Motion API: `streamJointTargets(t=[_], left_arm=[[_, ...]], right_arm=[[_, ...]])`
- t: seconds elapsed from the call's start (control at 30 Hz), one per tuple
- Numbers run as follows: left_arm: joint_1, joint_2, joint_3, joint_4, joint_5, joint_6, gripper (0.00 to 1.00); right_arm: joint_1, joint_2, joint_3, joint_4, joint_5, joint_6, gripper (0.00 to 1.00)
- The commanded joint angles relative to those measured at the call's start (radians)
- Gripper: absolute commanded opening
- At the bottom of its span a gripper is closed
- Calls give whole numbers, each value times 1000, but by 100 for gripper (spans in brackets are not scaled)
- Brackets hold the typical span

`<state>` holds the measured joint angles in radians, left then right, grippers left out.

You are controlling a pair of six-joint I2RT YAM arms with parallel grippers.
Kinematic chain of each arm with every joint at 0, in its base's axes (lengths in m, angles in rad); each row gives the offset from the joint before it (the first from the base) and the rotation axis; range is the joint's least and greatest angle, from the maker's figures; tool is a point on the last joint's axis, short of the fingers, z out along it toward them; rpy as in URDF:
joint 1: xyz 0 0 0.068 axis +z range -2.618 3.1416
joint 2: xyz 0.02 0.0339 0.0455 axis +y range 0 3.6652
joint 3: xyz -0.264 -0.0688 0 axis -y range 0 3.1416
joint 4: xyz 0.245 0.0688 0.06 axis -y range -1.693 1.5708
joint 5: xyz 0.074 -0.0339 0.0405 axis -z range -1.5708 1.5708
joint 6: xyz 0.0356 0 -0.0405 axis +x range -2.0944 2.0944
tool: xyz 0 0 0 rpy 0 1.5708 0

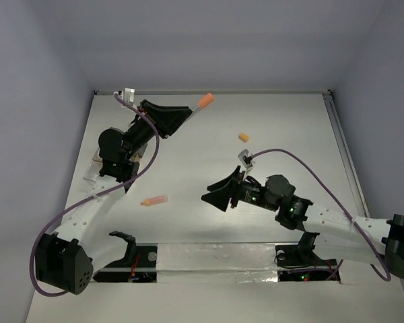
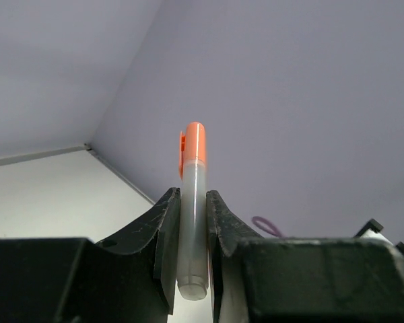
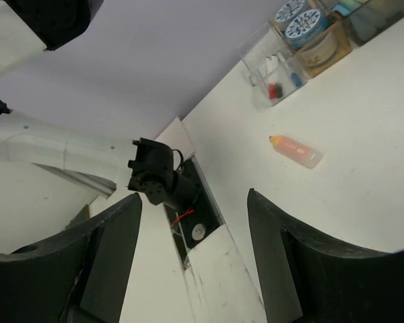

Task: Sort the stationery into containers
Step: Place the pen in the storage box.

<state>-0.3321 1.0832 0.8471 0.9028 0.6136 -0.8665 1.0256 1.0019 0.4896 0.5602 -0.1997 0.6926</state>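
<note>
Task judged midway: left claw (image 2: 192,196) clenched on orange-capped translucent marker (image 2: 193,168); right claw (image 3: 192,202) spread, empty. Left unsorted on surface (image 1: 289,121): pale orange marker (image 1: 154,200), small orange block (image 1: 243,137); clear plastic tray (image 3: 252,64) partly filled.

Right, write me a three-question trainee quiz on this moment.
1. True or false: the left hand is shut on the orange-capped marker.
2. The right hand is: A open and empty; B shut on a pen; C shut on an eraser.
3. How many loose stationery items lie on the table in the top view?
Key: 1 true. 2 A. 3 two: the pale orange marker and the small orange block.
</note>
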Motion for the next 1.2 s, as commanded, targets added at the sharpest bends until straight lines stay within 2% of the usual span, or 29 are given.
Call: streamJointTargets(t=[0.0, 0.1, 0.17, 0.33, 0.47, 0.6, 1.0, 1.17], left_arm=[[1, -43, -19, 58, -73, 29, 0], [11, -98, -37, -91, -208, 116, 0], [40, -140, -60, -221, -366, 139, 0], [136, -170, -144, -392, -662, 89, 0], [240, -155, -207, -510, -752, 54, 0], [283, -135, -223, -593, -819, 46, 0], [329, 33, -96, -800, -1070, 164, 0], [329, 136, -19, -829, -1109, 193, 0]], right_arm=[[-18, -37, 49, -121, -14, -79, 70], [-44, -60, 44, -199, 2, -105, 71], [-79, -75, 44, -245, 2, -119, 72], [-148, -137, 26, -350, -4, -140, 72], [-179, -170, 20, -404, -12, -157, 72], [-199, -174, 15, -422, -27, -171, 72], [-208, -204, 9, -427, -81, -183, 72], [-208, -203, 14, -431, -112, -188, 72]])
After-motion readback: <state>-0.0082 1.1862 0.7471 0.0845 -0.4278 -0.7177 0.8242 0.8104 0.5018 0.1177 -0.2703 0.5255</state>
